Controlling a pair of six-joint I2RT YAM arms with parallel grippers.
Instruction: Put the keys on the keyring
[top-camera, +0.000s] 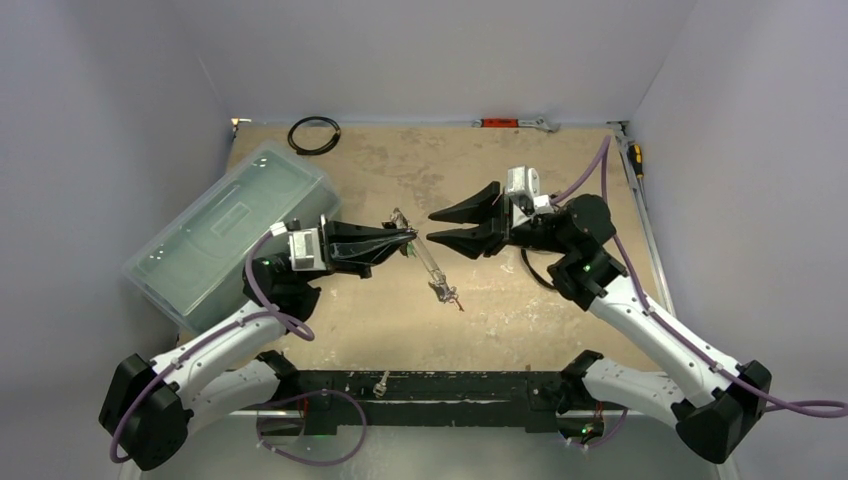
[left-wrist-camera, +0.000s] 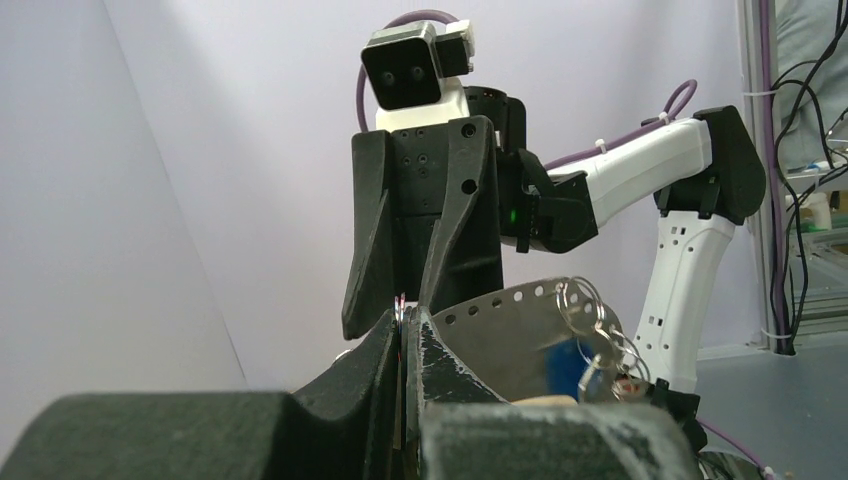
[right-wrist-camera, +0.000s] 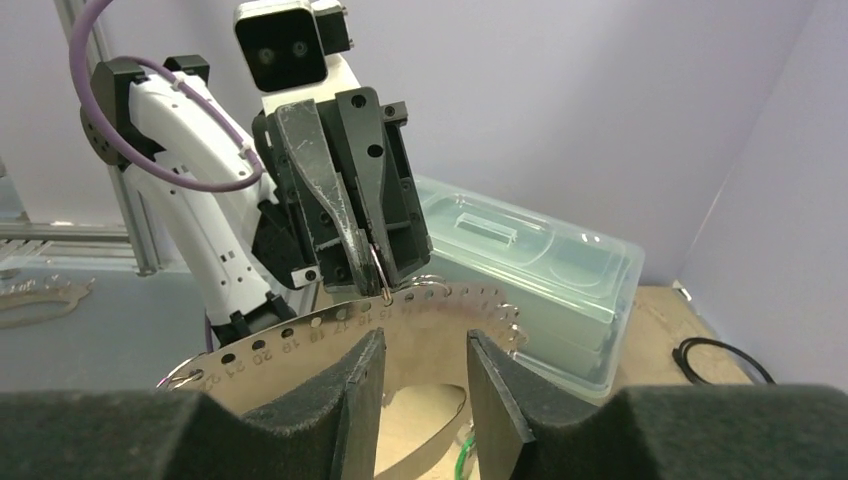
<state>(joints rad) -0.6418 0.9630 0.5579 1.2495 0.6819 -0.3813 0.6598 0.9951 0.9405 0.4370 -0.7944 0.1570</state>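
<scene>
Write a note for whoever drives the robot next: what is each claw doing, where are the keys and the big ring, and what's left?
Left gripper: shut, pinching the rim of the large flat silvery metal keyring, held upright on edge.
Right gripper: open, empty, tips close to the ring, facing the left one.
Small metal keys with coloured tags: bunched at the ring's near end.
Done: some keys are on. Left: unclear; I see no loose key for certain.

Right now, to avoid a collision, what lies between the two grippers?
The keyring, pinched in the left gripper, facing the open right gripper; top view shows it.
</scene>
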